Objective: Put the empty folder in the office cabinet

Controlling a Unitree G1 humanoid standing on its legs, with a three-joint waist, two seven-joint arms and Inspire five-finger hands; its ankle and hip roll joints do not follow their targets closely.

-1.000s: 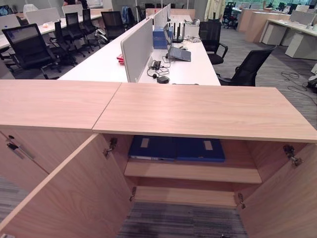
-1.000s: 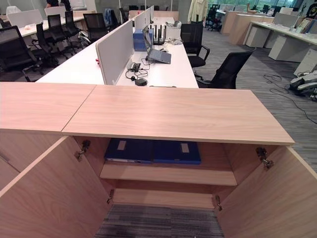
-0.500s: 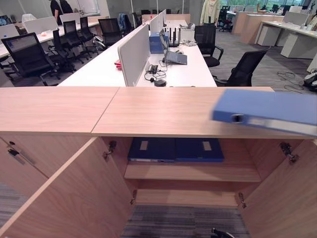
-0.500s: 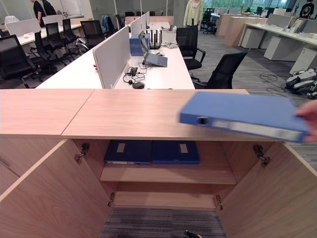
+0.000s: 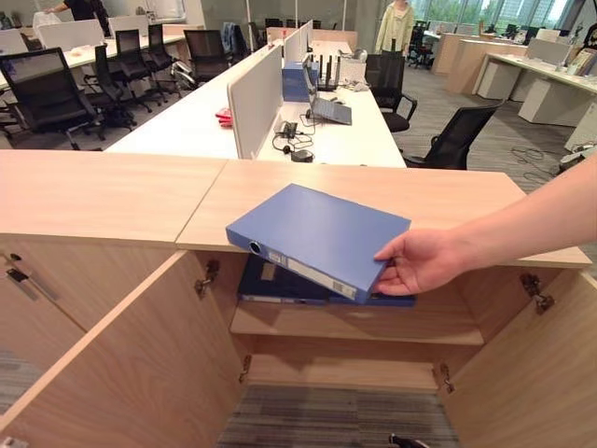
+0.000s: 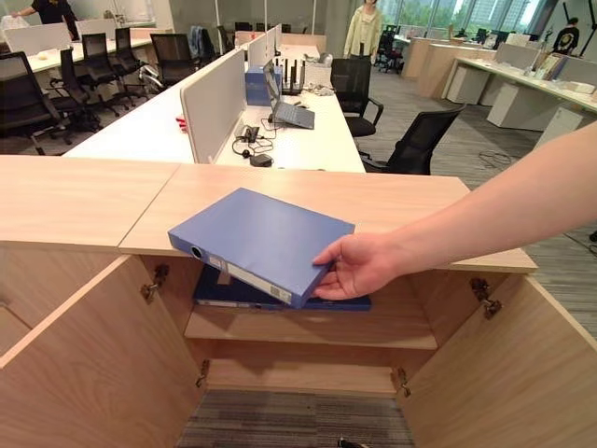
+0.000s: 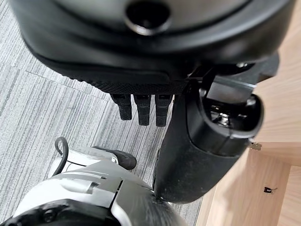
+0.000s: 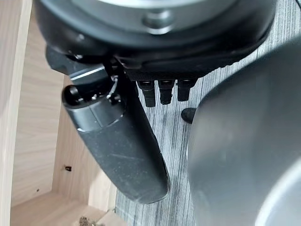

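A person's hand (image 5: 422, 262) reaches in from the right and holds a light-blue folder (image 5: 317, 238) by its corner. The folder is tilted at the front edge of the wooden office cabinet's top (image 5: 392, 191), just above the open compartment. Two dark-blue folders (image 5: 272, 286) lie flat on the upper shelf (image 5: 373, 323) inside, partly hidden by the held folder. My left hand (image 7: 141, 61) hangs low over the carpet, fingers straight, holding nothing. My right hand (image 8: 160, 52) hangs beside the cabinet's wood, also open and holding nothing.
Both cabinet doors stand open: the left door (image 5: 140, 364) and the right door (image 5: 536, 373). Beyond the cabinet is a white desk (image 5: 187, 121) with a divider, a laptop (image 5: 328, 105) and a headset. Black office chairs (image 5: 457, 135) stand around, and people stand far back.
The person's arm has brought the light-blue folder from the right edge leftward and down to the cabinet's front edge. The camera has shifted slightly.
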